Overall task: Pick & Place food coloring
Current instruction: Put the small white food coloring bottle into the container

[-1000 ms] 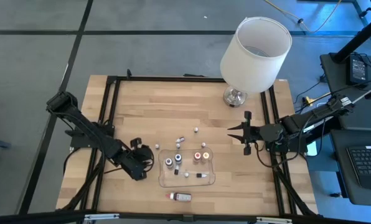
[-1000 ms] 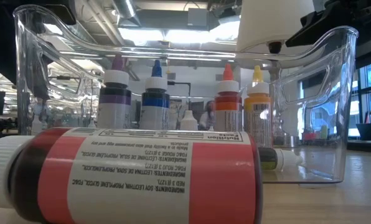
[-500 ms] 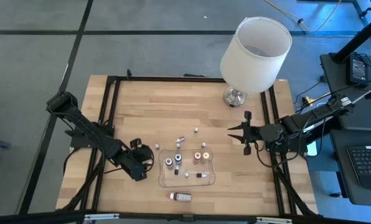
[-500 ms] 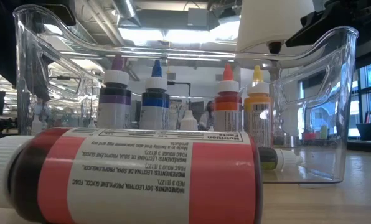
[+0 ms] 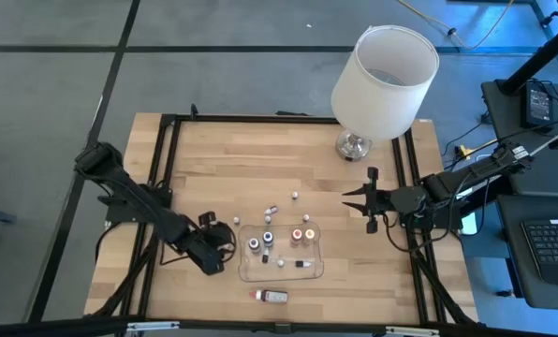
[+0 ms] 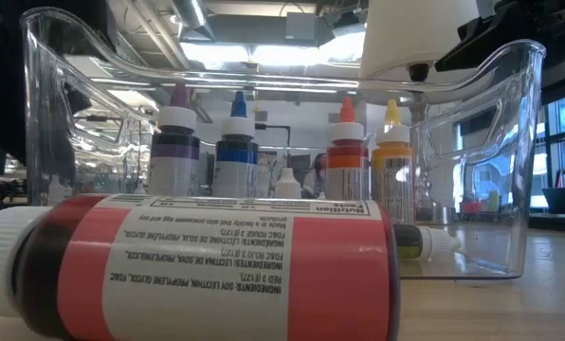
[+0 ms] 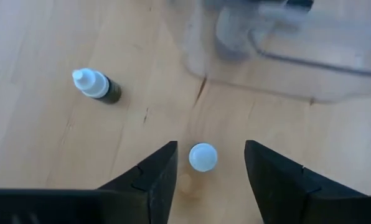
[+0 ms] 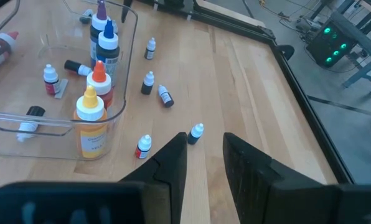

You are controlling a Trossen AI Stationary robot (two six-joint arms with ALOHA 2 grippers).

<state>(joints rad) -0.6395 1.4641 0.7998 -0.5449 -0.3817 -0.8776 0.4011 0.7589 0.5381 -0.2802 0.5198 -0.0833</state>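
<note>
A tiny food coloring bottle, seen from above as a round white cap (image 7: 203, 157), stands upright on the table just left of the clear tray (image 5: 281, 271). My left gripper (image 7: 209, 149) is open, with one finger on each side of that cap and neither touching it. Another small dark bottle (image 7: 97, 86) stands upright nearby. More small bottles (image 8: 148, 81) are scattered beyond the tray, and several taller ones (image 6: 235, 142) stand inside it. My right gripper (image 8: 204, 138) waits open near the table's right edge, above the wood.
A large red-labelled bottle (image 5: 271, 296) lies on its side in front of the tray near the table's front edge. A white-shaded lamp (image 5: 382, 75) stands at the far right. A black frame (image 5: 167, 168) borders the wooden top.
My left arm has sunk a little toward the table beside the tray; its dark shape now covers more of the low view's left edge. The bottles and tray have stayed where they were.
</note>
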